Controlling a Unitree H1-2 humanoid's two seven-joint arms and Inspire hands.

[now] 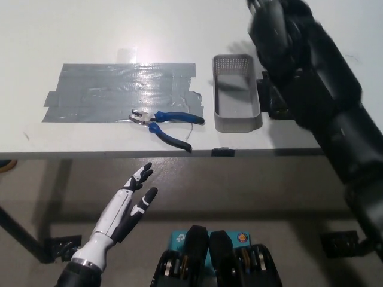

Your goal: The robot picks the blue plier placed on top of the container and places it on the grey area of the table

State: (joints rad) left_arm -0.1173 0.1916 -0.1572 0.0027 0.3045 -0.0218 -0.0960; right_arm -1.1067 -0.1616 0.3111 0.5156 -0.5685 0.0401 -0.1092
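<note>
A single head view looks steeply down from above the near side of the desk (72, 24), taking in its near edge and the floor (239, 191) beneath, at moderate distance.

Right robot hand (280, 24) smeared by motion blur at the top edge — fingers not readable, partly cut off by the frame. Black arm (335, 113) covering most of the dark mat (267, 101) beside the container (236, 92), only a sliver showing. Container's right wall clear of that arm. Surface (72, 30) cut off at the left, top and right edges. Left robot hand (128, 203) below the surface edge, its forearm cut off at the bottom edge. Plier (164, 122) jaw tips too small to read.
</note>
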